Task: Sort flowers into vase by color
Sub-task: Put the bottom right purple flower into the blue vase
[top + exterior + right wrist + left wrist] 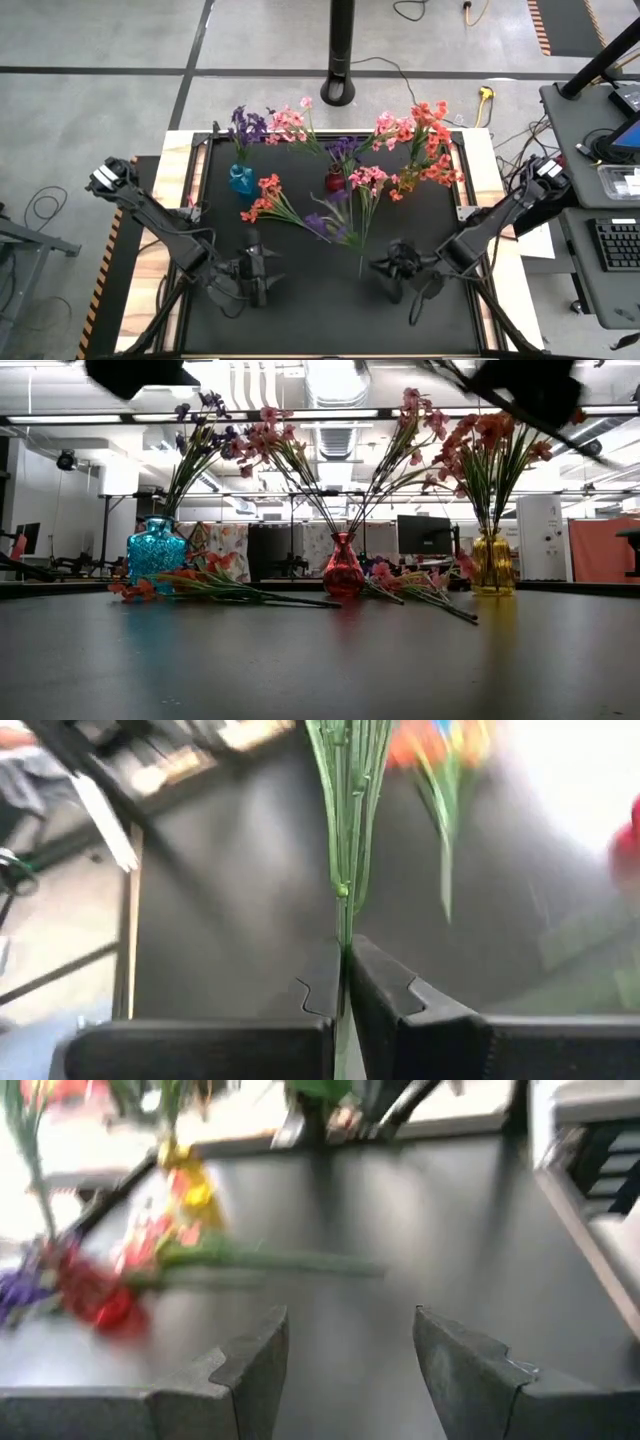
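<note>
High view: blue vase point(240, 181) holds purple flowers point(246, 126); right pincer point(345, 982) pinches green stems point(346, 830).

I see a matte black tabletop point(330, 300) edged in pale wood. Three vases stand on it: a blue one point(156, 552) with a faceted glitter, a glossy red one point(343, 571) and a yellow-gold one point(491, 566). The blue vase carries purple flowers point(246, 124), the yellow one orange-red flowers point(432, 120). Loose sprays lie flat: orange-red flowers point(262, 198), pink flowers point(367, 177), all on green stems point(345, 810). My right tool point(343, 982) and left tool point(350, 1350) are dark grey.
</note>
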Robot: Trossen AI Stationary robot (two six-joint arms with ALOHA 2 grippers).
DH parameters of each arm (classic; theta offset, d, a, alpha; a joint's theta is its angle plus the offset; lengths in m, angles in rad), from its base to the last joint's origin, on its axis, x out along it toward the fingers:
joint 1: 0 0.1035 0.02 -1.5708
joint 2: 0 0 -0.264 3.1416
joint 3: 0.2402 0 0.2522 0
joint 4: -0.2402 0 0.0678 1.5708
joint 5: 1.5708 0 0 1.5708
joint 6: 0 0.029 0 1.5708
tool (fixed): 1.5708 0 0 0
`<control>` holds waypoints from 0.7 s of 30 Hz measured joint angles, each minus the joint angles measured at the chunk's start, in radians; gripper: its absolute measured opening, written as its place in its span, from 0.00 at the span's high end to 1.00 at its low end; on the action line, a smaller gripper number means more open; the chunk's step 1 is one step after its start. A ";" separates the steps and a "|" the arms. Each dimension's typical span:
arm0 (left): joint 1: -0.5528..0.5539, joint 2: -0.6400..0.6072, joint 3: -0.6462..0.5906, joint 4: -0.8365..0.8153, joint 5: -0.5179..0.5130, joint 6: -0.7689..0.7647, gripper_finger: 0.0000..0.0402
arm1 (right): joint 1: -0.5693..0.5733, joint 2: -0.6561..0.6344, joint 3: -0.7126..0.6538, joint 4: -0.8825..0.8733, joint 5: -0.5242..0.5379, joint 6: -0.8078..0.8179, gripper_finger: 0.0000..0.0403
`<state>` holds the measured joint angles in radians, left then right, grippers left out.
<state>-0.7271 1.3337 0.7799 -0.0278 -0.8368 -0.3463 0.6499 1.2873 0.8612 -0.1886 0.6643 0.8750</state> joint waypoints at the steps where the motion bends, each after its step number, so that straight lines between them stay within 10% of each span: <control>1: 0.004 0.011 0.000 0.069 0.001 0.049 0.51 | -0.010 0.008 0.000 0.081 0.017 -0.099 0.97; 10: 0.043 0.075 0.000 0.564 0.001 0.354 0.51 | -0.115 0.183 0.001 0.794 -0.124 -0.813 0.97; 21: 0.113 0.138 0.034 0.701 0.121 0.420 0.51 | -0.254 0.342 0.026 1.058 -0.411 -0.917 0.97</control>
<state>-0.6139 1.4716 0.8141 0.6731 -0.7153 0.0741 0.3957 1.6293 0.8867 0.8692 0.2530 -0.0418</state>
